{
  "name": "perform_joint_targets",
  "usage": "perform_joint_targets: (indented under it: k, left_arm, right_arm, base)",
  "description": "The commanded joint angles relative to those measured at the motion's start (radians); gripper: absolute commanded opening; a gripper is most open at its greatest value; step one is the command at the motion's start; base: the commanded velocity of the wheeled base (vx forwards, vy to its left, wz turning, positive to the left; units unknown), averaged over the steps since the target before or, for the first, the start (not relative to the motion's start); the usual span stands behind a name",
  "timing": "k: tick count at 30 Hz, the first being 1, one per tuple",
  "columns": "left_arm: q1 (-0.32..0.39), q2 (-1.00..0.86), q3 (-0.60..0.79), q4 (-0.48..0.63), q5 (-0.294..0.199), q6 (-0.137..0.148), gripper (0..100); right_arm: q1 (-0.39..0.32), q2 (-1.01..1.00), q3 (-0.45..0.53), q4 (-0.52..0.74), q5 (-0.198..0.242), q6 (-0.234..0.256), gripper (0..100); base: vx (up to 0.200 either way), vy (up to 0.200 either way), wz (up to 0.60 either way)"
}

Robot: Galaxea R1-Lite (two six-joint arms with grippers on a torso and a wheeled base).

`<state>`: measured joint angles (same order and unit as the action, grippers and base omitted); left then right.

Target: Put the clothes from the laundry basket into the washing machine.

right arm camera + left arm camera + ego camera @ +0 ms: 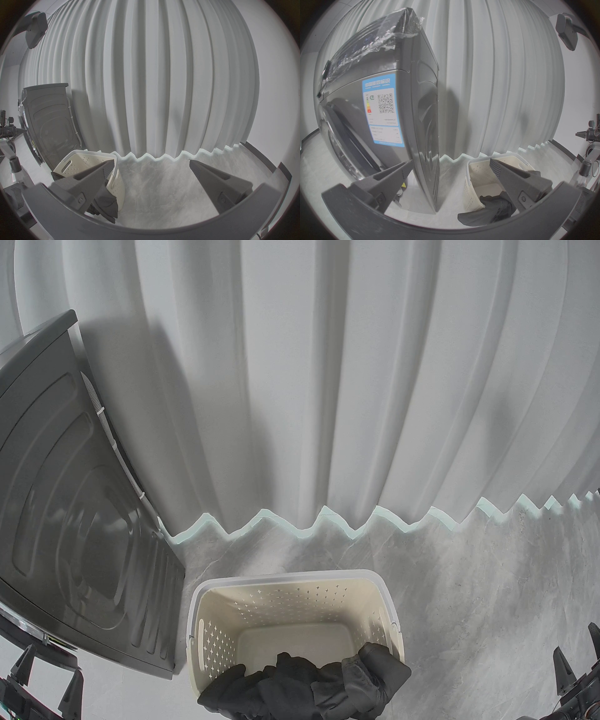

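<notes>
Black, soft clothes [306,687] hang limp over the six o'clock rim of the laundry basket [287,579]. They look light and floppy, best pinched at a bunched fold. The left gripper [49,668] sits at their nine o'clock and the right gripper [576,646] at three o'clock, both spread wide, empty and well apart from them.

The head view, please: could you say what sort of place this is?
Probably a staged laundry corner: a grey washing machine beside a cream laundry basket with dark clothes over its rim, white curtain behind.
</notes>
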<state>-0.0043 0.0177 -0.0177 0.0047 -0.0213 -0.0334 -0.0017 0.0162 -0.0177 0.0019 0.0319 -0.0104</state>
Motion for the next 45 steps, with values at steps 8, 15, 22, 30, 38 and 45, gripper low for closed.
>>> perform_joint_targets:
  k: [8, 15, 22, 30, 38, 45]
  left_arm:
    - [0.0, -0.016, 0.015, 0.0, 0.0, 0.0, 100]
    - [0.0, -0.016, 0.015, 0.0, 0.0, 0.0, 100]
    - [0.0, -0.016, 0.015, 0.0, 0.0, 0.001, 100]
    - [0.0, -0.016, 0.015, 0.0, 0.0, 0.001, 100]
    - [0.0, -0.016, 0.015, 0.0, 0.0, 0.001, 100]
    - [0.0, -0.016, 0.015, 0.0, 0.0, 0.001, 100]
  right_arm:
    - [0.0, -0.016, 0.018, 0.0, 0.0, 0.0, 100]
    - [0.0, -0.016, 0.018, 0.0, 0.0, 0.0, 100]
    - [0.0, -0.016, 0.018, 0.0, 0.0, 0.0, 100]
    - [0.0, -0.016, 0.018, 0.0, 0.0, 0.001, 100]
    - [0.0, -0.016, 0.018, 0.0, 0.0, 0.001, 100]
    - [0.0, -0.016, 0.018, 0.0, 0.0, 0.001, 100]
  base:
    - [0.0, 0.0, 0.0]
    - [0.143, 0.0, 0.0]
    - [0.029, 0.0, 0.0]
    - [0.0, 0.0, 0.0]
    - [0.0, 0.0, 0.0]
    - [0.0, 0.0, 0.0]
